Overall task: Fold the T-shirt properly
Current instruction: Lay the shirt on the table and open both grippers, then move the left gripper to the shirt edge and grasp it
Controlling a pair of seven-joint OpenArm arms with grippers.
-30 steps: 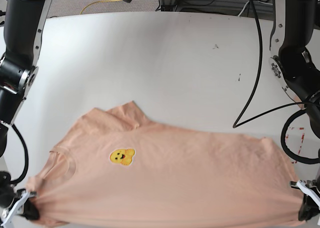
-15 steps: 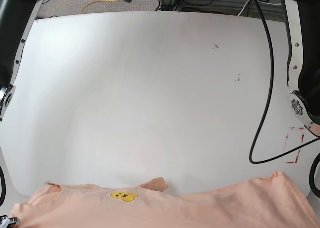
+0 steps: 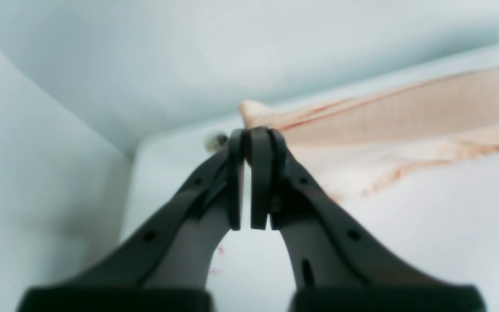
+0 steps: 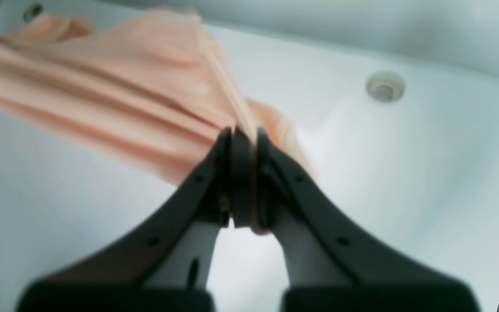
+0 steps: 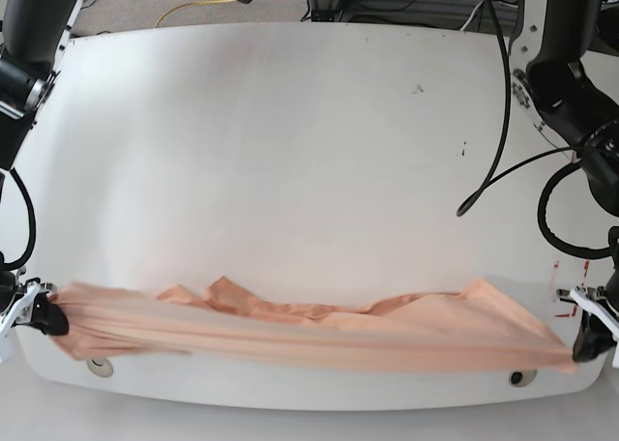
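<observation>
The T-shirt (image 5: 309,337) is stretched in a long narrow band across the bottom of the base view, near the front edge of the table (image 5: 309,151). Its long axis runs left to right in that frame, from lower left to lower right, and the cloth looks taut and partly lifted between its two ends, with a loose bunched edge trailing on the table along the band's upper side. Which end is the collar cannot be told; no chest patch is visible. One end is pinched by the right gripper (image 5: 44,315) at the lower left of the base view, the other by the left gripper (image 5: 585,346) at the lower right. In both wrist views the jaws are seen pressed together on a thin edge of peach cloth. The task is judged to be at an early stage: the shirt is gathered and held at two corners, but no flat, squared fold is seen. It is left to be laid down smooth, and the folds proper are not yet made.
</observation>
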